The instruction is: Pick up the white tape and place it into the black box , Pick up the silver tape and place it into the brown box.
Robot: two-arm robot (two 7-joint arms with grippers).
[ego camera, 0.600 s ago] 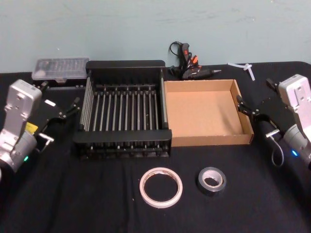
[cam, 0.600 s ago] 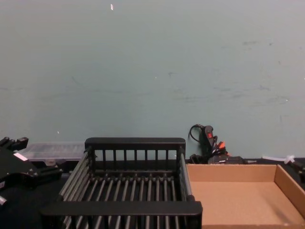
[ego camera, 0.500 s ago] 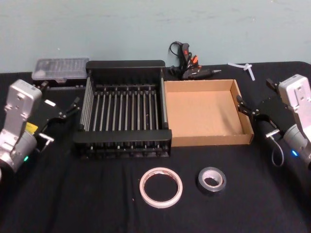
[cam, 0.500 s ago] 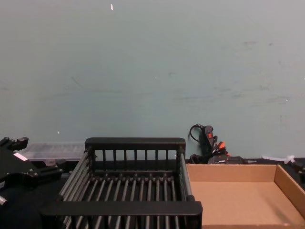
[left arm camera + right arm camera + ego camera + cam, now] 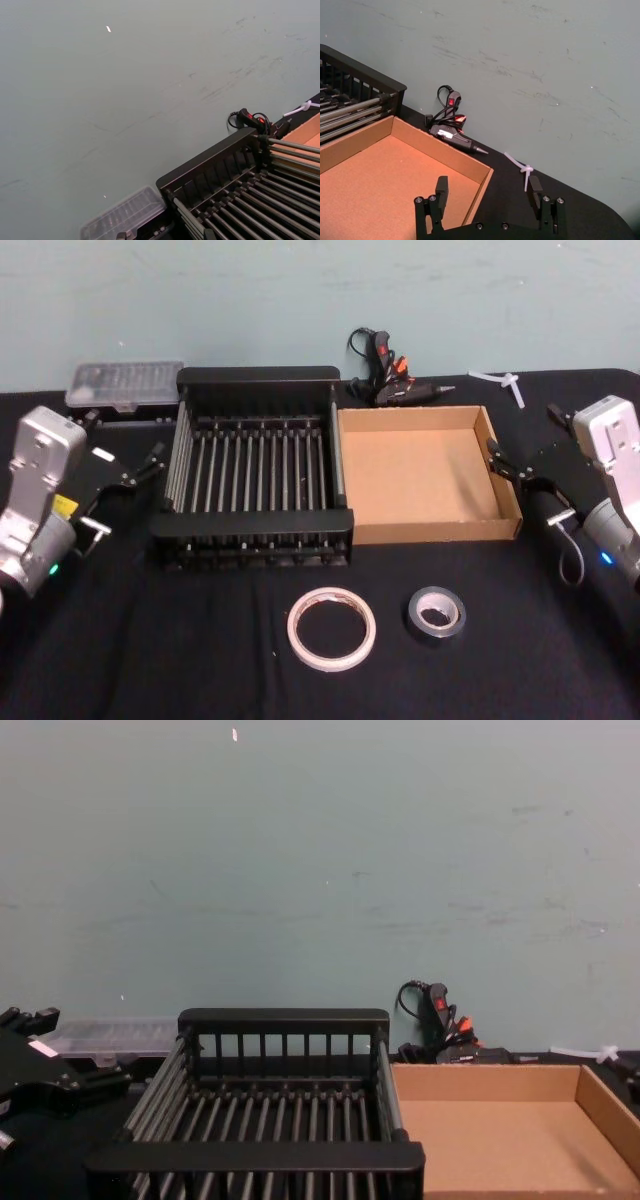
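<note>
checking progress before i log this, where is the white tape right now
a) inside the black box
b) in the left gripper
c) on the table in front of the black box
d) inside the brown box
c: the white tape lies flat on the black table, nearer the robot than the black box, with the silver tape to its right.

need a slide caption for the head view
Both tapes, white tape and silver tape, lie before the black box and brown box.
</note>
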